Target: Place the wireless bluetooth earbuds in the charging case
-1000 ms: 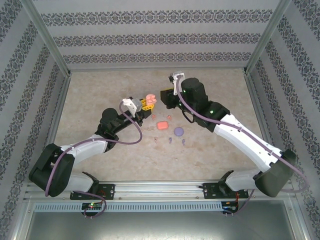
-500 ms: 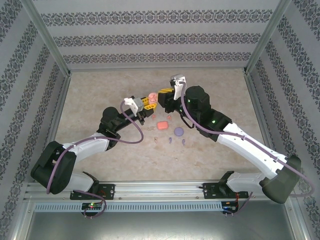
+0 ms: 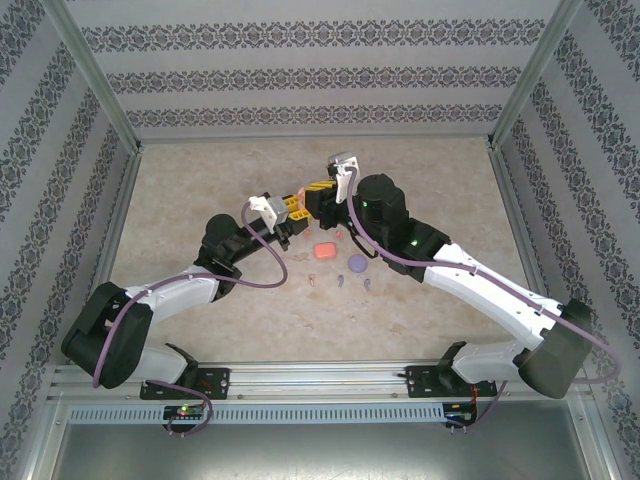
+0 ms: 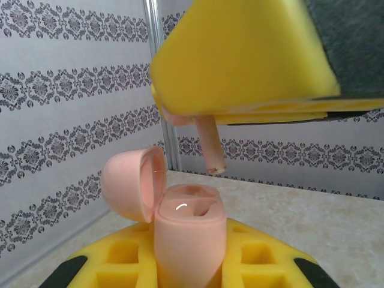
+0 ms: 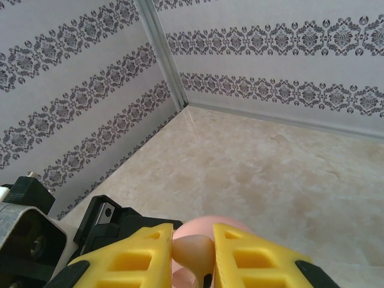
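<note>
My left gripper point(image 4: 189, 267) is shut on an open salmon-pink charging case point(image 4: 189, 240), held upright with its lid point(image 4: 127, 183) swung to the left. Both sockets inside look empty. My right gripper point(image 5: 193, 247) is shut on a salmon-pink earbud point(image 5: 193, 252). Seen from the left wrist, that earbud's stem point(image 4: 210, 147) hangs a short way above the case's mouth, apart from it. From above, the right gripper point(image 3: 318, 194) sits right over the left gripper point(image 3: 291, 208) at the table's middle. More earbuds point(image 3: 340, 281) lie loose on the table.
On the table in front of the grippers lie a shut pink case point(image 3: 323, 250), a purple case point(image 3: 357, 264) and a pink bud point(image 3: 338, 236). Patterned walls enclose the beige table point(image 3: 200, 180) on three sides.
My right gripper has swung left with the earbud and now hangs over the open case. The left gripper has stayed put with the case.
</note>
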`<state>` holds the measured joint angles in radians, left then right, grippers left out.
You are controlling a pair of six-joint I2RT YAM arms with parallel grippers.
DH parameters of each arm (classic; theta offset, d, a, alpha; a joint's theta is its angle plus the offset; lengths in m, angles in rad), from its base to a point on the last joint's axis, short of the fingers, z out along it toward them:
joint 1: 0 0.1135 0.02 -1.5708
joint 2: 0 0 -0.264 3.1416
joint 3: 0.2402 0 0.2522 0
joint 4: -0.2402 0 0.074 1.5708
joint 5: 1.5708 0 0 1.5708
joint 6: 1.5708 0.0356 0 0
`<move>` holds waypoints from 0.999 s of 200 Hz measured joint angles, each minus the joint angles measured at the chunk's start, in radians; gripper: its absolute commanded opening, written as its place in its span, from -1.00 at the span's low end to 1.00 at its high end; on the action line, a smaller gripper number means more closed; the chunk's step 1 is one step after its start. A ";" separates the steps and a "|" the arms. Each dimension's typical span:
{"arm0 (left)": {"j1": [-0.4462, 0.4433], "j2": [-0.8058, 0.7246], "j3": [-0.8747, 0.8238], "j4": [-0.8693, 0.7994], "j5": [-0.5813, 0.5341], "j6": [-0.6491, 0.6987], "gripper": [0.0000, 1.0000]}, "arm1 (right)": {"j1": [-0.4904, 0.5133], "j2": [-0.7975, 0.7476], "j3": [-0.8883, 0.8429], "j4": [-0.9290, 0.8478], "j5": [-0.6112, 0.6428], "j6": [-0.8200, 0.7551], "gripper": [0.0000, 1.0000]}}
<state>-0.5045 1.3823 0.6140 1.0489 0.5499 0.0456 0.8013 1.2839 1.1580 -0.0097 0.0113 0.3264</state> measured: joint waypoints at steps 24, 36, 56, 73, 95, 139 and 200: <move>0.000 0.000 0.000 0.000 0.000 0.000 -1.00 | 0.000 0.002 0.000 0.000 0.000 0.005 -0.56; 0.000 0.000 0.000 0.000 0.000 0.000 -1.00 | 0.000 0.002 0.000 0.000 0.000 0.008 -0.57; 0.000 0.000 0.000 0.000 0.000 0.000 -1.00 | 0.000 0.003 0.000 0.000 0.000 0.011 -0.58; 0.000 -0.001 0.000 0.000 0.000 0.000 -1.00 | 0.000 0.006 0.000 0.001 0.000 0.011 -0.58; 0.000 -0.001 0.000 0.000 0.000 0.000 -1.00 | 0.000 0.013 0.000 0.003 0.000 0.014 -0.58; 0.000 -0.003 0.000 0.000 0.000 0.000 -1.00 | 0.000 0.023 0.000 0.007 0.000 0.016 -0.60; 0.000 -0.008 0.010 -0.007 0.000 0.000 -1.00 | 0.000 0.023 -0.005 0.025 -0.001 0.018 -0.62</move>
<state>-0.5045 1.3739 0.6243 1.0420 0.5495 0.0452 0.8009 1.3071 1.1534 0.0154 0.0105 0.3447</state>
